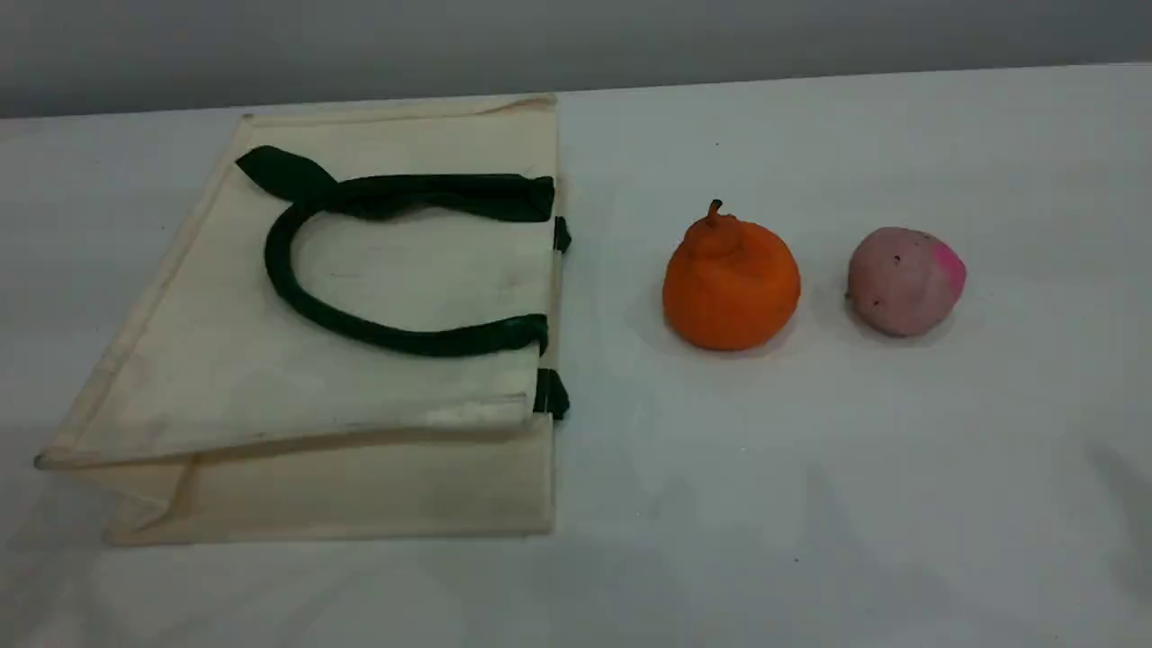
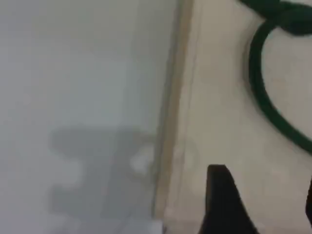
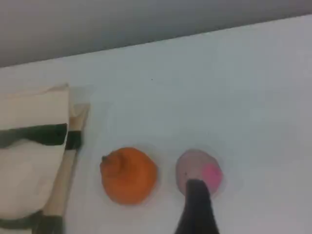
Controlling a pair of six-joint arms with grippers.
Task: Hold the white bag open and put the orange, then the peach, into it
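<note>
The white bag [image 1: 360, 360] is cream-white canvas with dark green strap handles [image 1: 297, 297] and green patches at its rim. The orange [image 1: 731, 283] is bright orange, its stem nub darker. The peach [image 1: 904, 281] is dull pink with one bright pink patch and dark specks; the table [image 1: 855, 495] is plain white.

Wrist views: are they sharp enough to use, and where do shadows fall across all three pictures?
Scene view: sharp, soft even light, faint shadows under the orange and peach. Left wrist view: blurred, a grey shadow on the table beside the bag. Right wrist view: soft focus, fruit still recognisable.
</note>
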